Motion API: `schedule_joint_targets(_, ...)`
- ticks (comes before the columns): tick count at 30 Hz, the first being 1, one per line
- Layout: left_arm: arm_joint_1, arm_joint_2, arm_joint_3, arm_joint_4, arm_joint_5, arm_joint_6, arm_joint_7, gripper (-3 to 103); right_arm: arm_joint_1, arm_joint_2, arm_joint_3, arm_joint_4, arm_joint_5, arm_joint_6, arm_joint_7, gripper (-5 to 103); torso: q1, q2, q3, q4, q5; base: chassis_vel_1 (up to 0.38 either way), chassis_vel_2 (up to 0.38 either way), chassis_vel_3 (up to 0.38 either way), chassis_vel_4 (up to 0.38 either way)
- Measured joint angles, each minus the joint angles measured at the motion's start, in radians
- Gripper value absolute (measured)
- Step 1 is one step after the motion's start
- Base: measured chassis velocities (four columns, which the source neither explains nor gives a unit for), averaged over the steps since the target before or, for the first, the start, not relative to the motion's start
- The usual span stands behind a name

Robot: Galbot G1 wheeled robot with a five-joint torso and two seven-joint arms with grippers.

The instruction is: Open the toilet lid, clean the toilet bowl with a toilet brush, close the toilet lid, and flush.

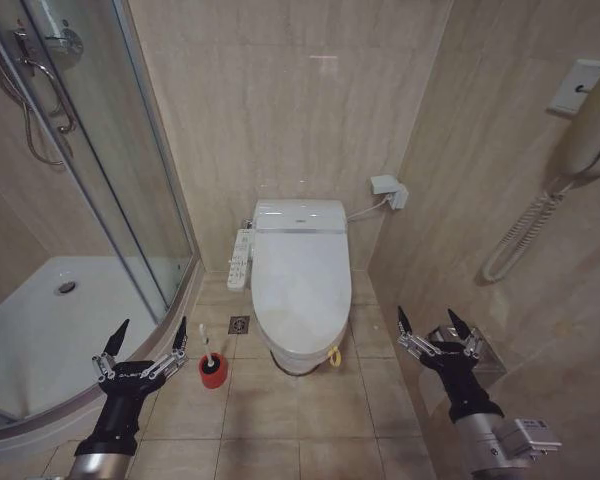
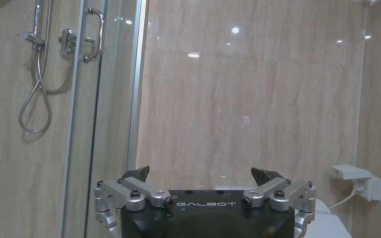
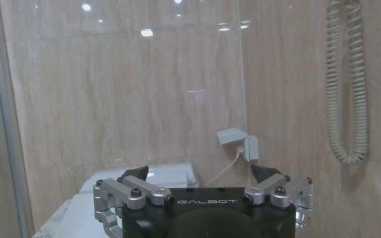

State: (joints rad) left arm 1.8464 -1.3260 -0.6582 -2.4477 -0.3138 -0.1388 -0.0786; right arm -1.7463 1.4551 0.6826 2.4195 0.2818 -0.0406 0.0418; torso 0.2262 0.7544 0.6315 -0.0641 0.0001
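- Here we are facing the toilet bowl (image 1: 285, 360), which is standing against the back wall between the shower tray (image 1: 40, 330) and the side wall; only its outer base is showing under the cover. We are judging it heavy, fixed and hard, nothing to grip.
- The toilet lid (image 1: 300, 285) is lying shut over the seat. It is looking glossy and probably slippery, stiff but light plastic on a rear hinge, so we are expecting the yellow loop tag (image 1: 334, 355) at its front edge to be the surest place to hook and lift.
- The left gripper (image 1: 145, 345) is hanging low beside the shower tray's rim with its jaws spread wide and holding nothing; the right gripper (image 1: 433, 329) is hovering near the side wall, jaws likewise wide and empty.
- The toilet brush (image 1: 207, 349) is standing upright in its red holder cup (image 1: 212, 370) on the floor, just beside the bowl and near the left gripper. We are judging it light and thin, best pinched on the white handle above the cup.
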Motion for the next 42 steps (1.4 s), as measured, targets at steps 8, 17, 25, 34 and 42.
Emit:
schedule_joint_targets(8,0.0,0.0,0.0,0.0,0.0,0.0,0.0,100,0.0,0.0,-0.002,0.0,0.001,0.0,0.0,100,0.0,0.0,0.0,-0.0001,-0.0001,-0.092,0.103,0.097,-0.112)
schedule_joint_targets(17,0.0,0.0,0.0,0.0,0.0,0.0,0.0,100,0.0,0.001,-0.003,0.0,0.001,0.0,0.0,100,0.0,0.0,0.0,-0.0001,-0.0001,-0.098,0.094,0.095,-0.096)
schedule_joint_targets(25,0.0,0.0,0.0,0.0,0.0,0.0,0.0,100,0.002,0.001,-0.003,-0.001,0.001,0.0,0.0,100,0.0,0.0,0.0,-0.0001,0.0001,-0.094,0.092,0.1,-0.101)
schedule_joint_targets(34,0.0,0.0,0.0,0.0,0.0,0.0,0.0,100,0.002,0.001,-0.006,-0.025,-0.019,0.04,0.008,100,0.0,0.0,0.0,0.0001,-0.0001,-0.086,0.106,0.087,-0.106)
schedule_joint_targets(42,0.0,0.0,0.0,0.0,0.0,0.0,0.0,100,-0.008,0.005,-0.021,-0.038,-0.053,0.046,0.028,100,0.0,0.0,0.0,-0.0001,-0.0001,-0.008,0.01,0.005,-0.01)
